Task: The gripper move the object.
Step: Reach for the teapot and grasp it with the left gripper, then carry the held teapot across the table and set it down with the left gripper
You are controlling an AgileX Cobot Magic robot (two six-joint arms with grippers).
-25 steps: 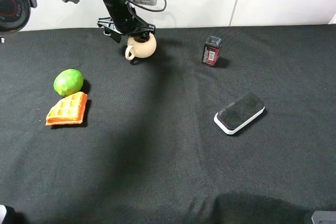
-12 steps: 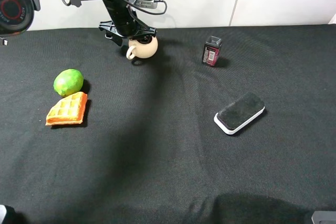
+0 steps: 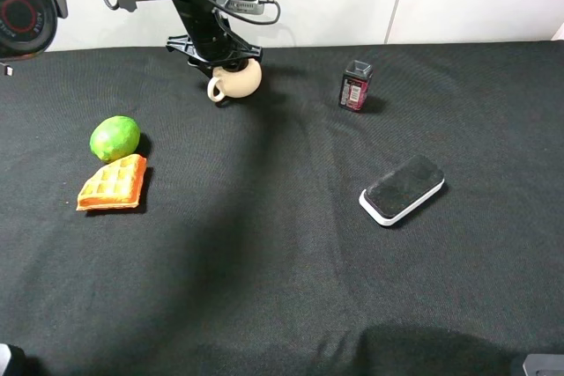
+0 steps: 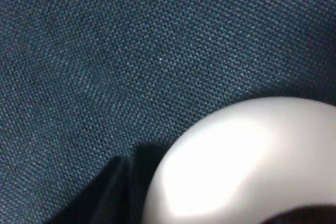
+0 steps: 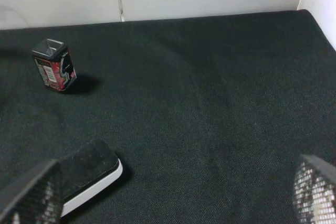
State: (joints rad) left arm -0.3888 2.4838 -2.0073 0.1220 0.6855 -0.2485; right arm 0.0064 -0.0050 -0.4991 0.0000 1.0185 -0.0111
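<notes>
The teapot [image 3: 236,79] is seen at 11 o'clock on the black-clothed surface [image 3: 282,288], upright, with its loop handle turned toward 8 o'clock. The left end effector [image 3: 227,61] is set down onto the teapot's top from the 11 o'clock side. The jaws are hidden by the claw body, so it cannot be told whether the rim is gripped. In the left wrist view only the pale rounded body of the teapot [image 4: 236,156] is shown, close against the cloth.

A small dark tin [image 3: 356,85] is placed at 3 o'clock from the teapot, well apart. A lime [image 3: 115,137] is found at 8 o'clock from it, with a waffle [image 3: 113,182] just beside the lime at 6 o'clock. An eraser block [image 3: 402,189] lies at 4 o'clock, far off.

The right end effector [image 5: 170,198] is held wide open, with nothing between its fingers [image 5: 31,192].
</notes>
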